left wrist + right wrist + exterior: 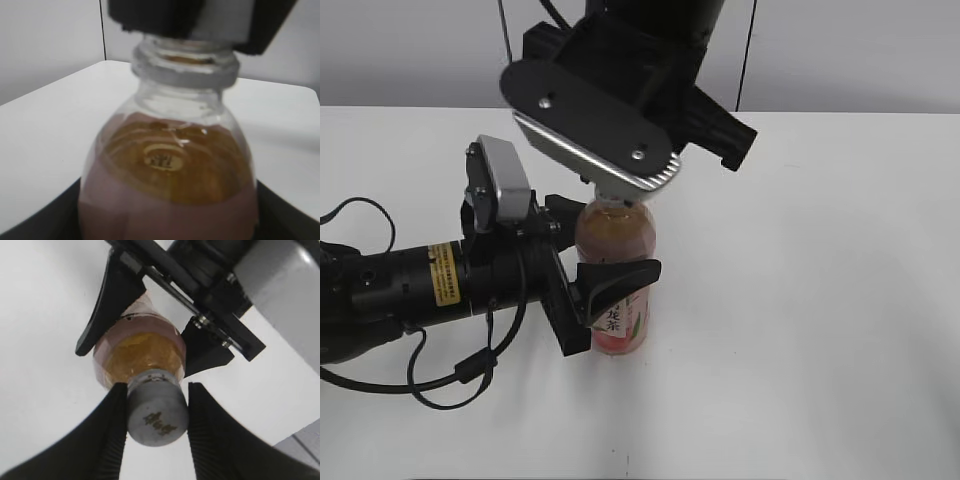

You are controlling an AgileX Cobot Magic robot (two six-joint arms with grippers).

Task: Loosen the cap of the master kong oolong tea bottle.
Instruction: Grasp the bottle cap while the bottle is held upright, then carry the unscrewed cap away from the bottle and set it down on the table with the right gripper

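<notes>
The master kong oolong tea bottle [616, 236] stands upright on the white table [820, 300], its pink label low on its body. My left gripper [601, 247] comes in from the left and is shut on the bottle's body. In the left wrist view the bottle [170, 170] fills the frame between the dark jaws [167, 232]. My right gripper [620, 202] comes down from above and hides the cap in the exterior view. In the right wrist view its two fingers [155, 420] are shut on the white cap [157, 415], above the bottle [140, 352] and the left gripper [150, 335].
The left arm [410, 285] and its cables lie across the table's left side. The right arm's wrist housing [610, 110] hangs over the bottle. A grey wall [850, 50] runs behind the table's far edge.
</notes>
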